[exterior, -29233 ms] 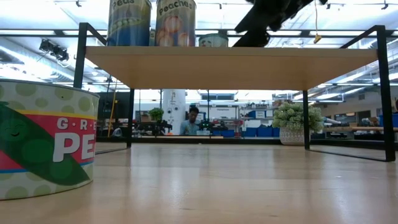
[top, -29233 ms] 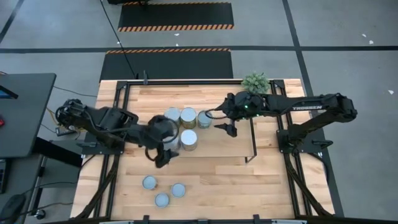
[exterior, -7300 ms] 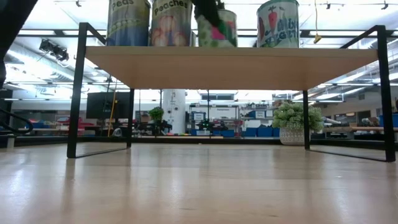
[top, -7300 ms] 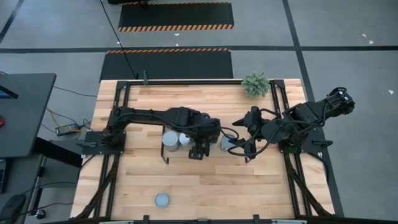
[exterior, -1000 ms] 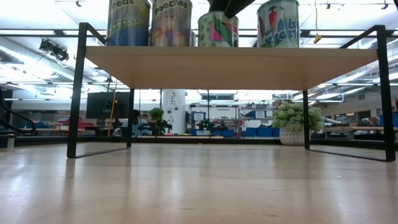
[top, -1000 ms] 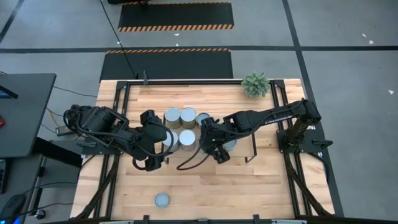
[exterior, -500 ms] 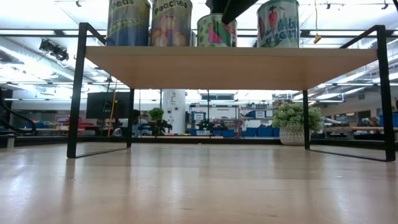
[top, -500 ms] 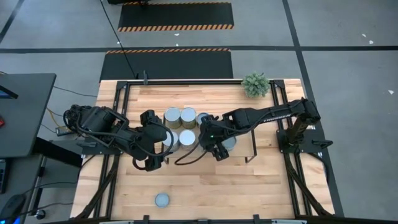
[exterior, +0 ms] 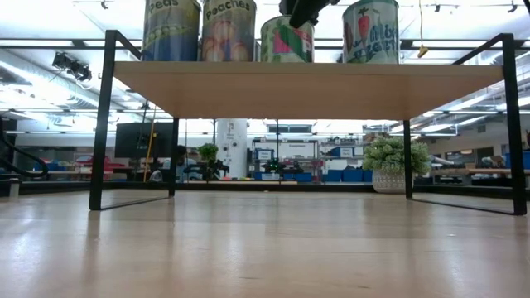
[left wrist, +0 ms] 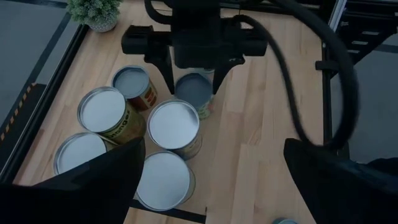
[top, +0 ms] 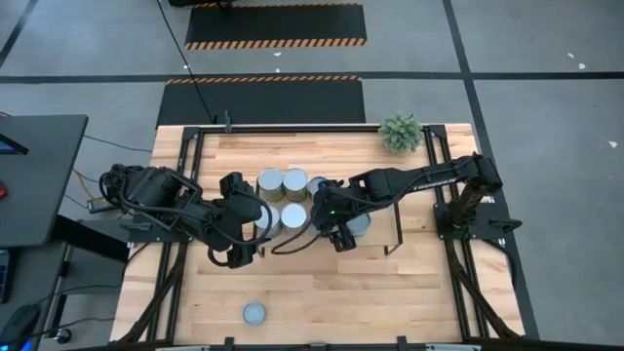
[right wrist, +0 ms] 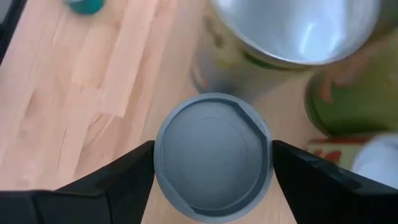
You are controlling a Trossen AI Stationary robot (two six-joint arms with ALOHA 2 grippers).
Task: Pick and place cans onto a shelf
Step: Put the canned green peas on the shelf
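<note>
The shelf (top: 382, 232) (exterior: 306, 87) carries several cans. There are wide cans with white tops (left wrist: 172, 124) and a small blue-grey-topped can (left wrist: 133, 81) beside them. My right gripper (right wrist: 212, 155) (left wrist: 193, 71) stands over the shelf's middle, shut on another small can (right wrist: 212, 163) with a green label (exterior: 286, 40). My left gripper (top: 237, 249) hangs open above the shelf's left end, holding nothing. One more small can (top: 253, 312) stands on the tabletop near the front edge. My right gripper pinches the small can between its two fingers, one on each opposite side of the wall just under the top rim (right wrist: 157, 155). The fingers (right wrist: 118, 180) come steeply from above. The can stands upright with its bottom on the shelf board.
A small potted plant (top: 400, 131) stands at the table's far right. The shelf's right part is bare board. Black rod frames (exterior: 106, 124) close the shelf's ends. Open tabletop lies in front of the shelf.
The green-labelled small can has slid a little along the shelf toward the table's left, staying upright, with my right gripper over it. My right gripper has moved that way with it.
</note>
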